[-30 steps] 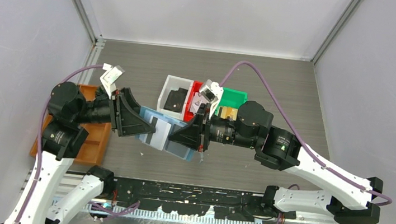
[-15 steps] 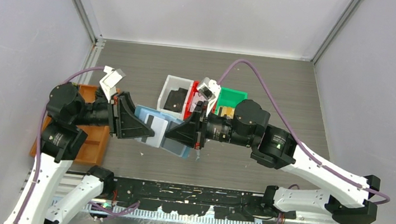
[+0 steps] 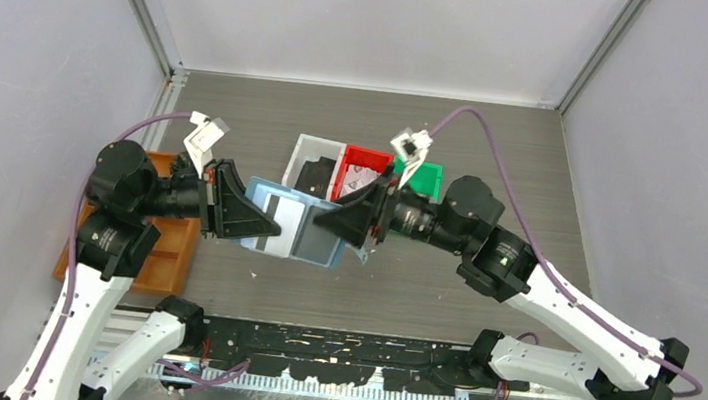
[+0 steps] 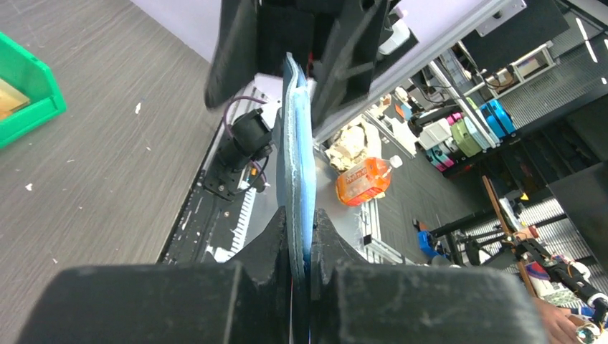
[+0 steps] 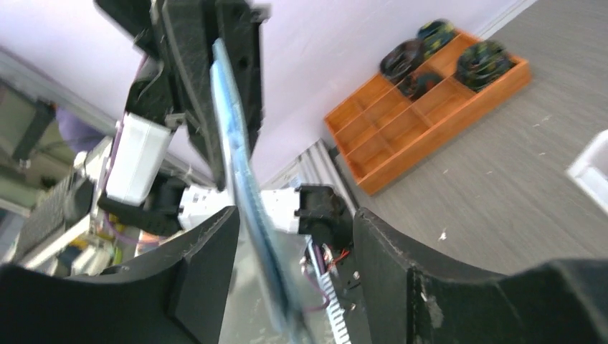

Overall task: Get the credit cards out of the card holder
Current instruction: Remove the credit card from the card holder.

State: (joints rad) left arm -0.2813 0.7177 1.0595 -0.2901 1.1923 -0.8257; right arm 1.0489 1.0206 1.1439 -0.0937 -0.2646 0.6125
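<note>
The blue card holder (image 3: 310,238) hangs unfolded above the table between both arms, pale blue inside. A grey credit card (image 3: 279,220) with a dark stripe sits in its slot. My left gripper (image 3: 249,218) is shut on the holder's left edge. In the left wrist view the holder (image 4: 297,143) stands edge-on, pinched in that gripper (image 4: 301,223). My right gripper (image 3: 339,222) is open, its fingers straddling the holder's right end without pressing it. The right wrist view shows the holder (image 5: 236,172) passing through the wide gap of that gripper (image 5: 294,229).
Behind the holder stand a white bin (image 3: 308,146) with a black card (image 3: 314,177), a red bin (image 3: 372,156) with a pale patterned card (image 3: 363,175), and a green bin (image 3: 425,179). An orange-brown compartment tray (image 3: 163,251) lies at the left.
The left gripper has closed on the holder's left edge. The right gripper has opened and let go, its wrist turning and shifting back to the right. The holder now lies flatter.
</note>
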